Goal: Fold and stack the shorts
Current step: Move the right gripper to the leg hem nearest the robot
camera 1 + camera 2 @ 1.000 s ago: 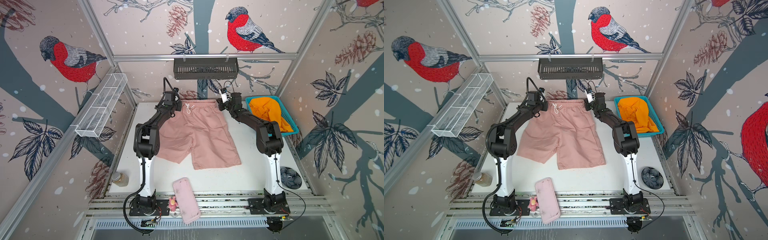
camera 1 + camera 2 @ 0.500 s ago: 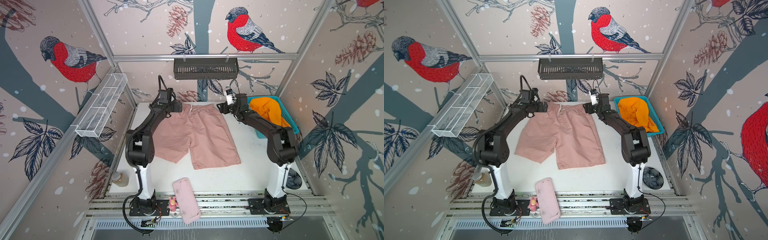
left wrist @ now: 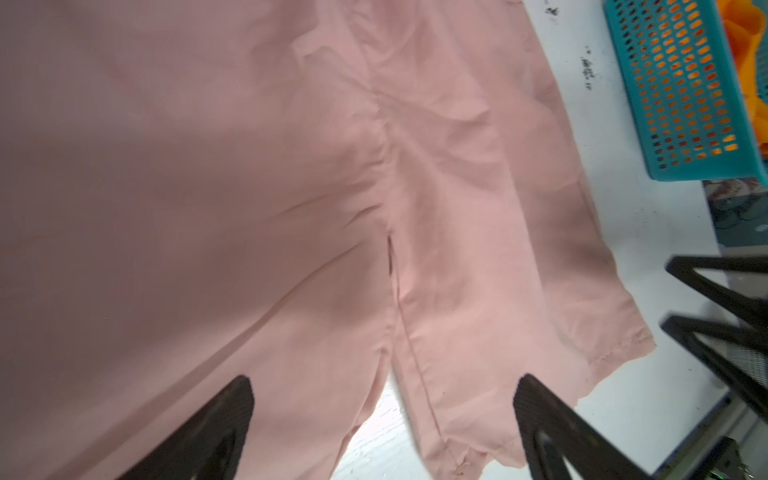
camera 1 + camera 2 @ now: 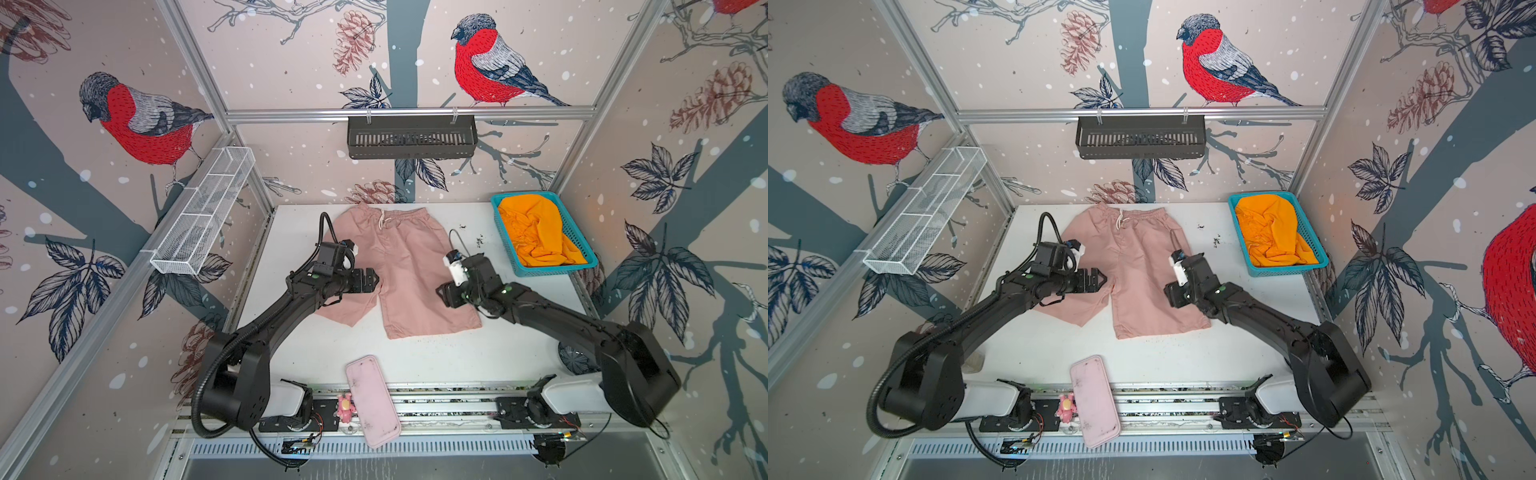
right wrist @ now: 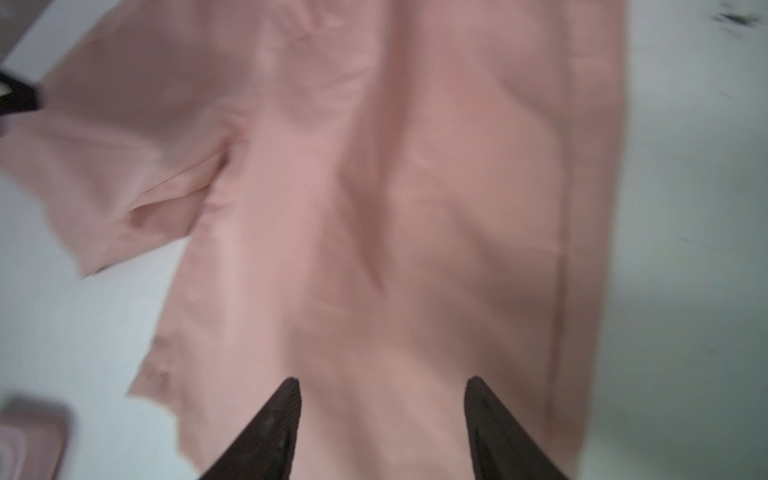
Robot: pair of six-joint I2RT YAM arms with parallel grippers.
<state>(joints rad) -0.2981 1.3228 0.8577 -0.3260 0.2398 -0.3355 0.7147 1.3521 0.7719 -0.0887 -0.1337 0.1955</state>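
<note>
The pink shorts (image 4: 403, 266) (image 4: 1142, 257) lie spread flat on the white table, waist with white drawstring at the far edge and legs toward the front. My left gripper (image 4: 376, 280) (image 3: 382, 382) hangs open above the crotch and inner left leg, holding nothing. Open and empty as well, my right gripper (image 4: 442, 293) (image 5: 384, 380) hovers over the right leg (image 5: 415, 187) near its outer edge. The orange shorts (image 4: 536, 232) (image 4: 1271, 232) sit crumpled in the teal basket (image 4: 552, 268) at the far right.
A pink oblong tray (image 4: 372, 399) overhangs the table's front edge, with a small pink figure (image 4: 345, 405) beside it. On the left wall hangs a white wire basket (image 4: 203, 212); a black shelf (image 4: 411, 137) is on the back wall. The teal basket (image 3: 681, 104) stands right of the shorts.
Both grippers have let go of the waistband corners, opened, and drawn back toward the front over the legs. The pink shorts now lie flat.
</note>
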